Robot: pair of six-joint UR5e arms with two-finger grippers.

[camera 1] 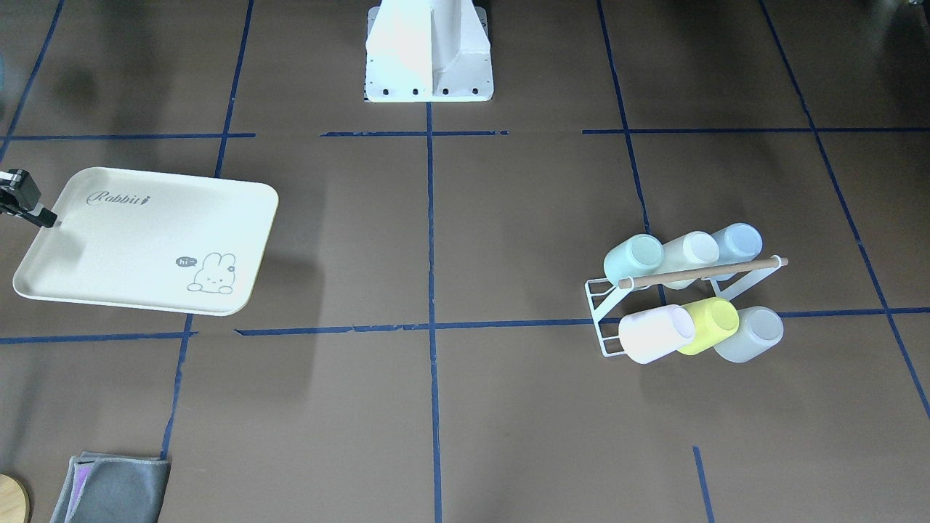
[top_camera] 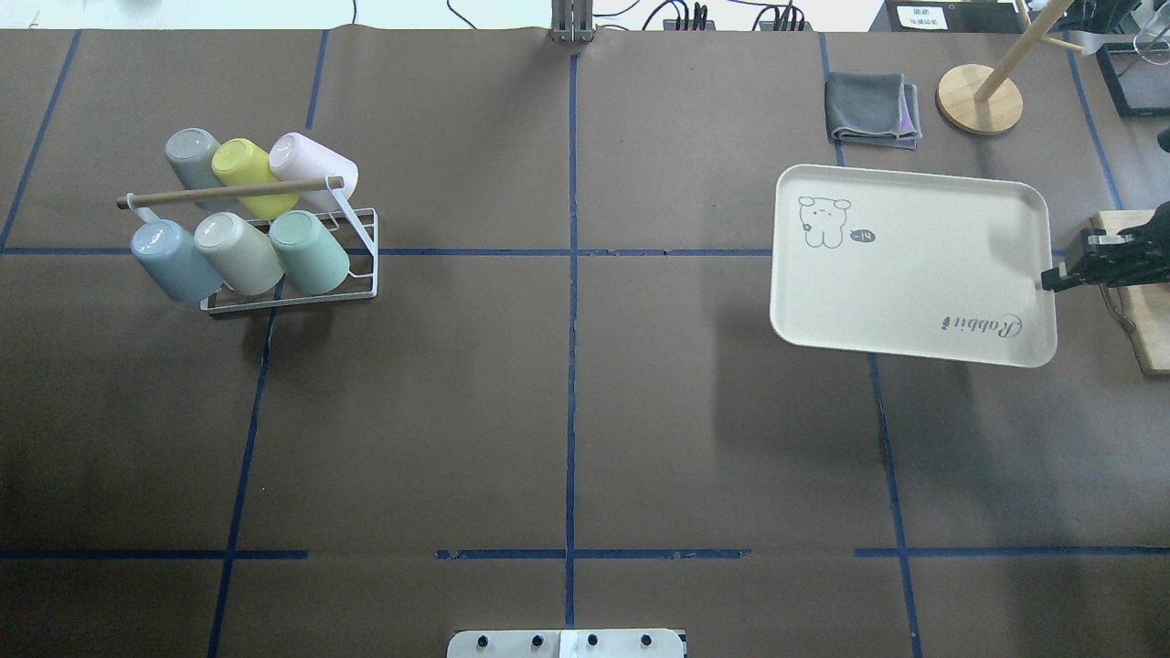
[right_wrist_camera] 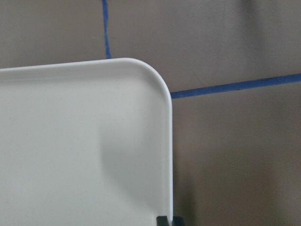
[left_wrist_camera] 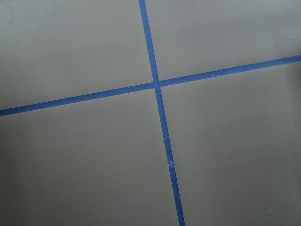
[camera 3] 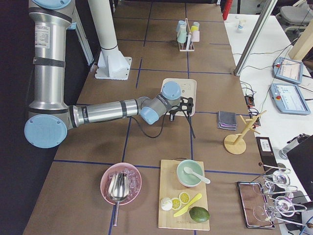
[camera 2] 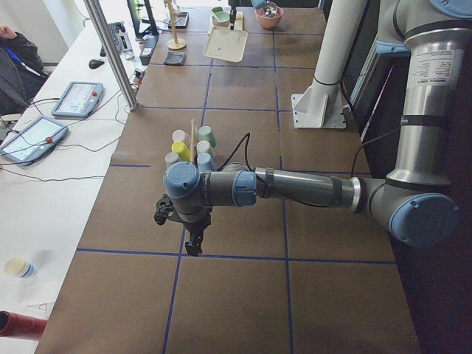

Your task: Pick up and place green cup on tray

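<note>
The pale mint-green cup [top_camera: 309, 251] [camera 1: 633, 259] lies tilted on a white wire rack [top_camera: 364, 291] [camera 1: 597, 314], at the end of the near row under the wooden rod. The cream Rabbit tray [top_camera: 914, 265] [camera 1: 145, 240] is held up above the table on the robot's right. My right gripper [top_camera: 1047, 280] [camera 1: 48, 218] is shut on the tray's rim at its short edge by the "Rabbit" script; the right wrist view shows the tips pinching the rim [right_wrist_camera: 168, 219]. My left gripper [camera 2: 194, 245] shows only in the exterior left view, past the rack; I cannot tell whether it is open.
The rack also holds pale blue, beige, grey, yellow-green [top_camera: 242, 169] and pink cups. A folded grey cloth [top_camera: 871, 110] and a wooden stand [top_camera: 980, 99] lie beyond the tray. A cutting board [top_camera: 1147, 302] sits at the right edge, behind my right gripper.
</note>
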